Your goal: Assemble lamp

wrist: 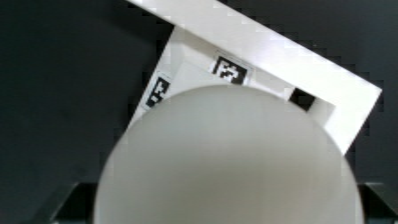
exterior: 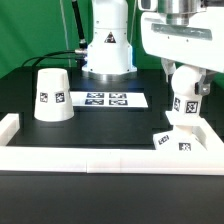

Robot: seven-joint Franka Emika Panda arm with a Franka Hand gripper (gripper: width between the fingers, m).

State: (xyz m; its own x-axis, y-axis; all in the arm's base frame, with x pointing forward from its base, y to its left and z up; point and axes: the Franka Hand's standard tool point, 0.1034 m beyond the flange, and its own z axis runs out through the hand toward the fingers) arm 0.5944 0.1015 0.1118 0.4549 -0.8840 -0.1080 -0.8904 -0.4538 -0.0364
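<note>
The pincer [exterior: 184, 84] hangs at the exterior view's right, closed round the bulb [exterior: 187, 103], stem down over the base [exterior: 178, 141]. The wrist view shows little but the bulb's dome against the tagged base. Only the exterior view shows the shade [exterior: 50, 96], well apart at its left, and the marker board [exterior: 108, 99].

Bright, even light nearly blows out the whites. Close under the gripper [exterior: 186, 98], the round white bulb [wrist: 222, 160] is blurred, grey-shaded; the flat white square base [wrist: 270, 50] beyond looks sharper.
</note>
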